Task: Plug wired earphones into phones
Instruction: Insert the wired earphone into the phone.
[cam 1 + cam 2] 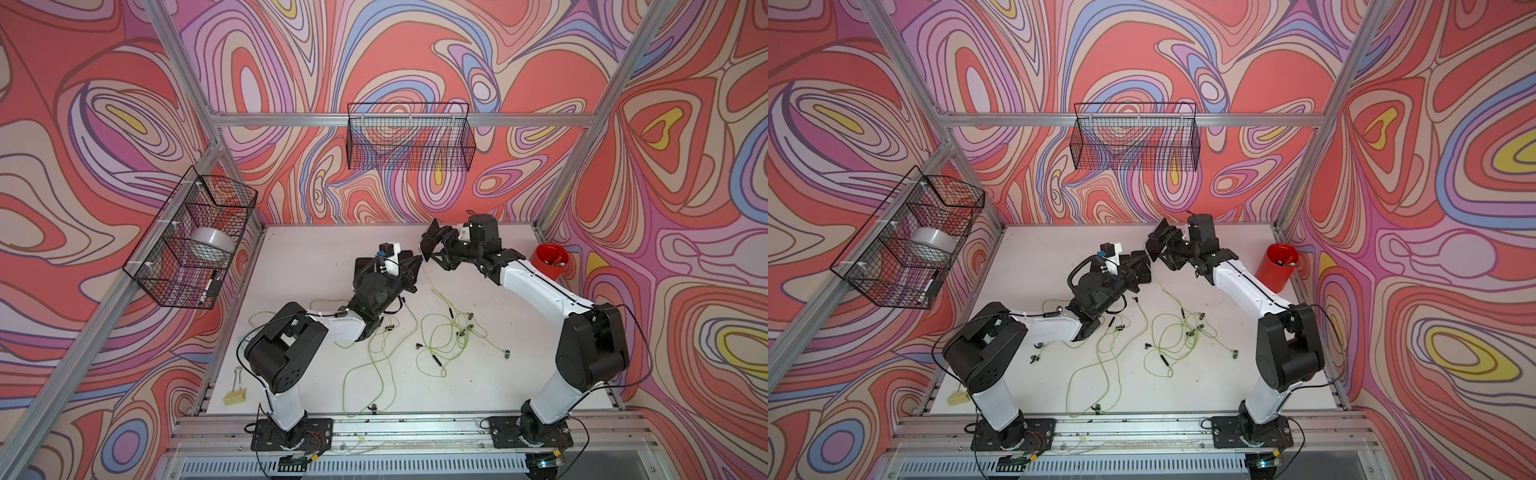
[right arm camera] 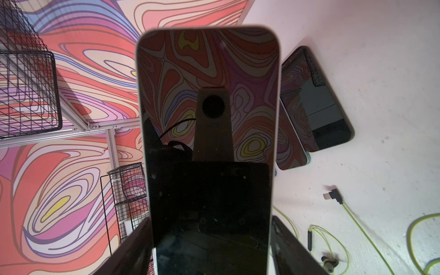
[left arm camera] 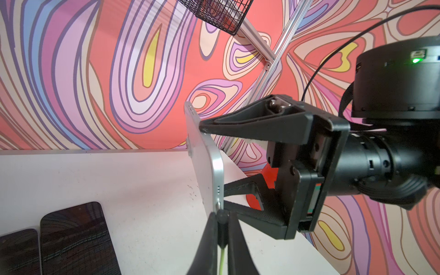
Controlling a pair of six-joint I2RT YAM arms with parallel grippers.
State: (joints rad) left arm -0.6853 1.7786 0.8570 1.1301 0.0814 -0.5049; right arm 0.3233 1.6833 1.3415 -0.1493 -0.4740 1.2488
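Above the far part of the table (image 3: pixel 107 181), left wrist view: right fingers (image 3: pixel 250 121) clamp a phone (image 3: pixel 202 152) by its side edges, held off the surface. Left fingers (image 3: pixel 207 245) are closed on a dark plug (image 3: pixel 222 221), with its green cable (image 3: pixel 222 259) trailing back between them. The plug tip sits right at the port in the phone's end edge. Cannot tell whether it has entered at all or only touches the opening. Two more phones (image 3: pixel 78 238) lie flat side by side on the table, both cut off by the frame, with no cable seen at them. Right wrist view: the held phone's glossy screen fills the middle, full of reflections. The port and the gripped plug do not show here. The two flat phones lie side by side beyond it. A loose angled plug (image 2: pixel 333 194) and an earbud (image 2: pixel 329 262) lie unconnected on the table. Both top views: earphones (image 1: pixel 460 330) sprawl tangled across the middle. The flat phones are mostly hidden by the left arm (image 1: pixel 332 324). Judgement: first connection in hand, none seen finished. Three phones counted, so any other is out of sight.
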